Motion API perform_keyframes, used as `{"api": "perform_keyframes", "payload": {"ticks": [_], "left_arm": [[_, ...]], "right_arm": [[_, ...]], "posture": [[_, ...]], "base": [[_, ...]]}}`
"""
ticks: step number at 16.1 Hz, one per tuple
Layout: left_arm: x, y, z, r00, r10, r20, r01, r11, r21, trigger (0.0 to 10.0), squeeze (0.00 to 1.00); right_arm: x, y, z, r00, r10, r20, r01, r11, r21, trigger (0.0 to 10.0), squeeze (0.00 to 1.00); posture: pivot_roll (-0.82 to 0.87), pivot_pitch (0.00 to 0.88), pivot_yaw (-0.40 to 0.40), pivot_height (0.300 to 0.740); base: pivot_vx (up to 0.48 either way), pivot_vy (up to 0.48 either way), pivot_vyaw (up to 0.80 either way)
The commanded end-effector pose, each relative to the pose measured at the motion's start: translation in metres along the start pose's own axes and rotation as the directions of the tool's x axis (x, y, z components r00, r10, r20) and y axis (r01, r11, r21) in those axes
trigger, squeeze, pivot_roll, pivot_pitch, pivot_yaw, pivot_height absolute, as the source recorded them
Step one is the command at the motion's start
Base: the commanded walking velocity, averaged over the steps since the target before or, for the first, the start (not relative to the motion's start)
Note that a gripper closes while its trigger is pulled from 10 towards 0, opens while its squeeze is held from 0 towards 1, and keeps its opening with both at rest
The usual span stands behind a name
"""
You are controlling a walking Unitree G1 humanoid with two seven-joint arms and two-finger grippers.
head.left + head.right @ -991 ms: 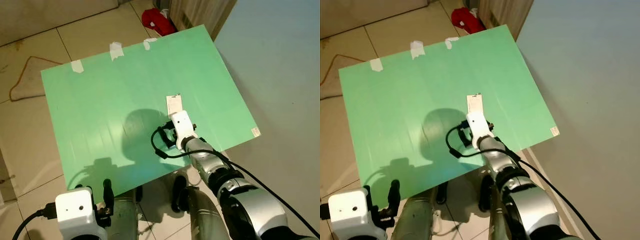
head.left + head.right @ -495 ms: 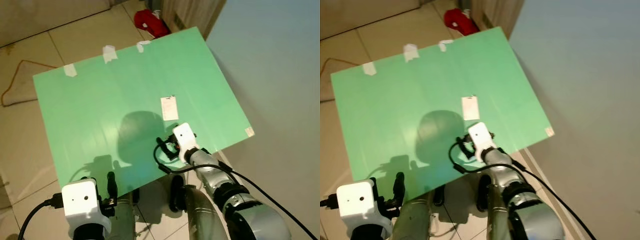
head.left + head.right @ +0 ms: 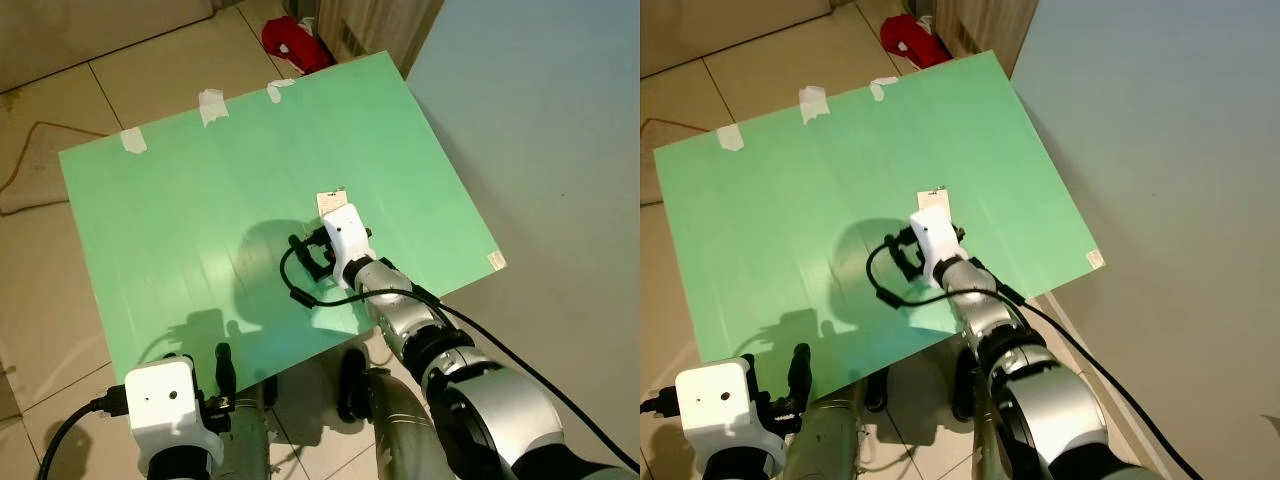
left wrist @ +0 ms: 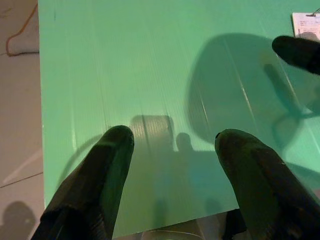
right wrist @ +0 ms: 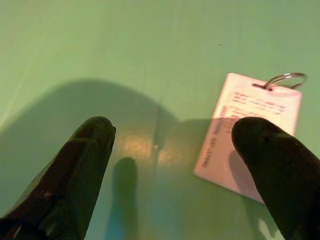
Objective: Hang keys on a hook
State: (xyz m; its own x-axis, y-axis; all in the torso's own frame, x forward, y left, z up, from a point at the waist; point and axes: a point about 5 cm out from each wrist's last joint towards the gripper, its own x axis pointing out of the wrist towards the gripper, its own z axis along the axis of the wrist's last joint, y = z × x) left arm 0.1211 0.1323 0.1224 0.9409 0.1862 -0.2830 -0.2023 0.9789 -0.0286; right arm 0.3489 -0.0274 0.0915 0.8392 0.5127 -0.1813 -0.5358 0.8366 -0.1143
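**Right pincer hovering over the key tag, nothing gripped yet**

The right pincer (image 5: 172, 165) is reaching out over the green surface (image 3: 180, 230), its two black fingers (image 5: 80, 165) spread wide. The key tag (image 5: 250, 132), a pale card with a metal ring (image 5: 282, 80) at one corner, is lying flat on the green sheet, partly under one finger and off toward 2 o'clock from the pincer's centre in the right wrist view. From the head, the tag (image 3: 330, 200) is peeking out just beyond the wrist at 12 o'clock. The left pincer (image 4: 172, 165) is idling at the sheet's near edge, fingers apart and holding nothing.

The tag is probably thin and flat, so closing fingers could slide over it or push it across the smooth sheet. The pincer also looks off-centre, so one finger may press the card down. No hook is identifiable here.
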Motion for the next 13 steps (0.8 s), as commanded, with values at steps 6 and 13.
{"api": "perform_keyframes", "payload": {"ticks": [6,13], "left_arm": [[-0.019,-0.005,-0.010,0.995,-0.019,-0.095,0.018,1.000,-0.006,10.0,0.00],[-0.026,0.000,-0.010,0.993,0.001,-0.121,-0.002,1.000,-0.008,10.0,0.00]], "right_arm": [[-0.001,-0.002,-0.017,0.982,-0.086,-0.170,0.094,0.995,0.043,10.0,0.00],[-0.017,0.007,-0.055,0.945,0.017,-0.327,0.006,0.998,0.068,10.0,0.00]], "posture": [[0.52,0.508,-0.046,0.740],[0.52,0.516,-0.049,0.740]], "base": [[0.000,0.000,0.00],[0.000,0.000,0.00]]}}
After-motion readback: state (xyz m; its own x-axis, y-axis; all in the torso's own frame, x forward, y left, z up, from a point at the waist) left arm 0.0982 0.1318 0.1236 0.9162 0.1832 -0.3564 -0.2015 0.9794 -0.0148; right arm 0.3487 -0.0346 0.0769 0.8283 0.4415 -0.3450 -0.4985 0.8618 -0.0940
